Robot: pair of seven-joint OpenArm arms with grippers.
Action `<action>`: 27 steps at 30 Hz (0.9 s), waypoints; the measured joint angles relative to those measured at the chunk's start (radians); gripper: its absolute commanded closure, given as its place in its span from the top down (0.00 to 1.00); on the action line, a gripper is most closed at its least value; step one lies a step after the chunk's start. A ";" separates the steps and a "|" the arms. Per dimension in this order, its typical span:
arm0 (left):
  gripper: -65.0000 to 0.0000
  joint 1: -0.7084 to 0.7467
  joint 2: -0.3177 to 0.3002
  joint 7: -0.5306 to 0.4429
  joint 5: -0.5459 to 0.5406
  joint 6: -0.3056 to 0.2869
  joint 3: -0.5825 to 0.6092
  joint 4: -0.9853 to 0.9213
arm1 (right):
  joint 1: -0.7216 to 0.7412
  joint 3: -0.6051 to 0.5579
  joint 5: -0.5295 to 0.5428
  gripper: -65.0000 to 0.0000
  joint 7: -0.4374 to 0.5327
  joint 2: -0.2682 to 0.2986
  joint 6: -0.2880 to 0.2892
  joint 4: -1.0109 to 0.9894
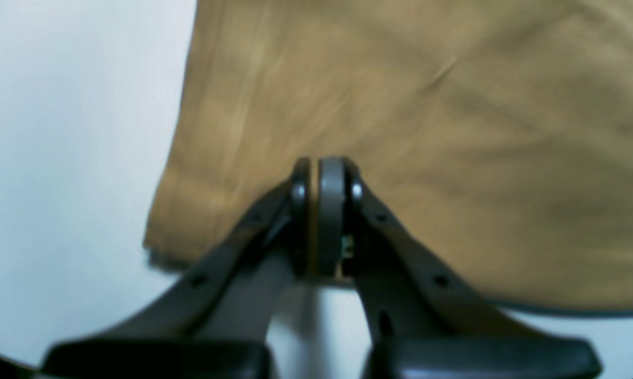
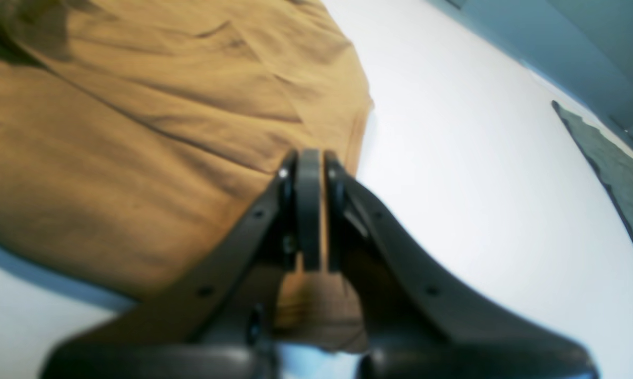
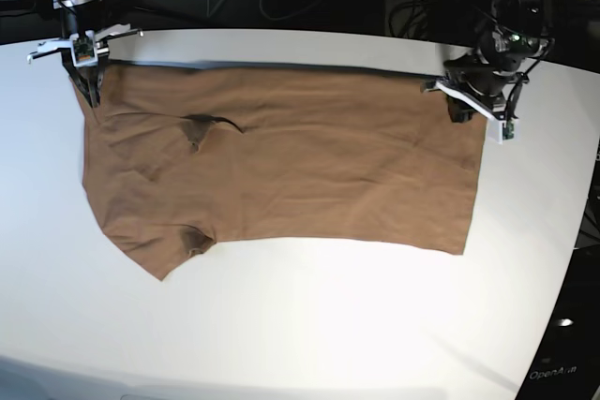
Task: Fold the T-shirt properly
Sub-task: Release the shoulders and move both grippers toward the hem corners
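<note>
Lying wrinkled on the white table [image 3: 309,316], the tan T-shirt [image 3: 300,166] has both far corners pinched by closed jaws.

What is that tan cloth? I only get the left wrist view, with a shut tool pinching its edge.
Observer: It is a T-shirt, spread flat on a white table, as the base view shows.
Operator: Is the other arm doing anything?
Observer: Yes, the right tool is shut on the shirt's edge too, near a sleeve.
Operator: Where are the two tools?
Observer: Your left tool and the right one hold opposite ends of the far edge.
</note>
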 measured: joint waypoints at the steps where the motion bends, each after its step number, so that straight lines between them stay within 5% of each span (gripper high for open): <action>1: 0.04 -0.006 0.000 0.001 -0.002 0.000 0.000 0.004 | 0.000 0.000 0.000 0.01 0.000 0.000 0.000 0.000; 11: 0.04 -0.042 -0.005 0.009 0.003 0.001 -0.101 0.060 | 0.009 0.003 -0.008 0.01 -0.022 0.000 0.003 0.056; 14: 0.05 -0.078 -0.005 0.008 0.001 0.002 -0.183 0.135 | 0.061 0.018 -0.002 0.02 -0.113 0.003 0.005 0.150; 16: 0.05 -0.092 -0.006 0.011 0.002 0.001 -0.206 0.163 | 0.111 0.020 0.008 0.02 -0.198 0.002 0.072 0.221; 23: 0.05 -0.322 -0.053 0.292 0.003 -0.003 -0.229 0.077 | 0.403 0.014 0.003 0.02 -0.655 -0.040 0.409 0.383; 27: 0.05 -0.406 -0.050 0.347 0.000 -0.004 -0.227 0.019 | 0.587 0.007 -0.009 0.02 -0.888 -0.040 0.449 0.378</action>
